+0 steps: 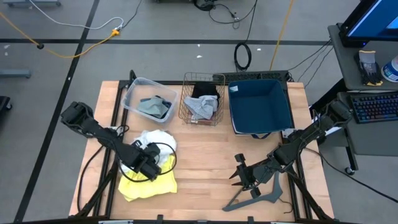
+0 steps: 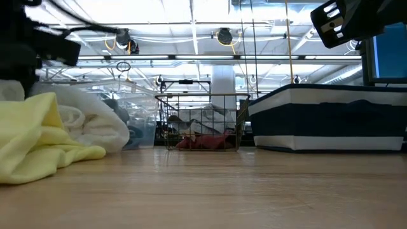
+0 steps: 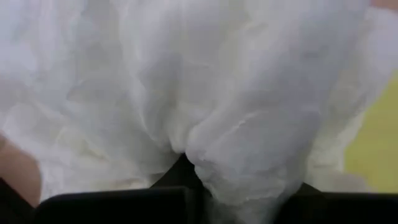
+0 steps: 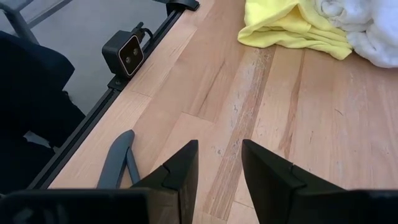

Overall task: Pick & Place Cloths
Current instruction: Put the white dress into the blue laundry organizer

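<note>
A white cloth (image 1: 157, 140) lies bunched on a bright yellow cloth (image 1: 149, 183) on the table's left near part; both also show in the low view, white cloth (image 2: 95, 124) and yellow cloth (image 2: 38, 140). My left gripper (image 1: 147, 163) is down in this pile, and the white cloth (image 3: 186, 81) fills its wrist view and covers the fingertips. My right gripper (image 1: 238, 178) hangs open over bare wood (image 4: 217, 162) in the right near part, touching nothing. More cloths lie in the clear tub and the wire basket. My left gripper comes at the white cloth from above, slanting toward the table's near right. Creases run together into a gathered fold (image 3: 186, 152) right at the fingers, which the cloth itself hides. One layer or several, I cannot tell. The cloth rests on the yellow cloth and the table.
Along the far edge stand a clear plastic tub (image 1: 134, 87) with blue-grey cloth, a wire basket (image 1: 186, 99) with grey, black and maroon cloths, and a dark blue bin (image 1: 261, 106). A thin grey hanger (image 1: 261, 196) lies beside my right gripper. Bare wood spans the middle.
</note>
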`<state>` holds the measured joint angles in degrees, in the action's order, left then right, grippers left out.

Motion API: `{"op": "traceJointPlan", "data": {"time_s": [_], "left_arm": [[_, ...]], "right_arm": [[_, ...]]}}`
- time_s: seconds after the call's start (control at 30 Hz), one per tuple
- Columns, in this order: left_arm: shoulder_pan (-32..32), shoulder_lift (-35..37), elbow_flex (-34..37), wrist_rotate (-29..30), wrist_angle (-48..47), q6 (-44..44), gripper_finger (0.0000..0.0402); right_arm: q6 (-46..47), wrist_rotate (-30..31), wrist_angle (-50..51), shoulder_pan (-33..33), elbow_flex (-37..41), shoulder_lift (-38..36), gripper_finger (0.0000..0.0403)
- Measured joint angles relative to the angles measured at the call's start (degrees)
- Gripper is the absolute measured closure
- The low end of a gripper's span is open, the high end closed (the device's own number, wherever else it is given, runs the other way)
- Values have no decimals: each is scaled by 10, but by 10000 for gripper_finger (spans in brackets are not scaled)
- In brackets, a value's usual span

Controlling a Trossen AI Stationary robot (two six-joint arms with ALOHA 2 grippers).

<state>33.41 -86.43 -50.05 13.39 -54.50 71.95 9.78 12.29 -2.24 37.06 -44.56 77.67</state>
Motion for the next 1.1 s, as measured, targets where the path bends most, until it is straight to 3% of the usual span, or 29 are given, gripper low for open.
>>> {"op": "traceJointPlan", "data": {"time_s": [0.23,0.43,0.77,1.1], "left_arm": [[0,0,-87,-1,-77,-20,348],[1,0,-176,35,-139,-43,348],[1,2,-329,120,-220,-90,348],[1,2,-448,224,-219,-186,348]], "right_arm": [[0,0,0,0,0,0,287],[0,-1,0,0,0,0,287],[0,-1,0,0,0,0,287],[0,-1,-1,0,0,0,287]]}}
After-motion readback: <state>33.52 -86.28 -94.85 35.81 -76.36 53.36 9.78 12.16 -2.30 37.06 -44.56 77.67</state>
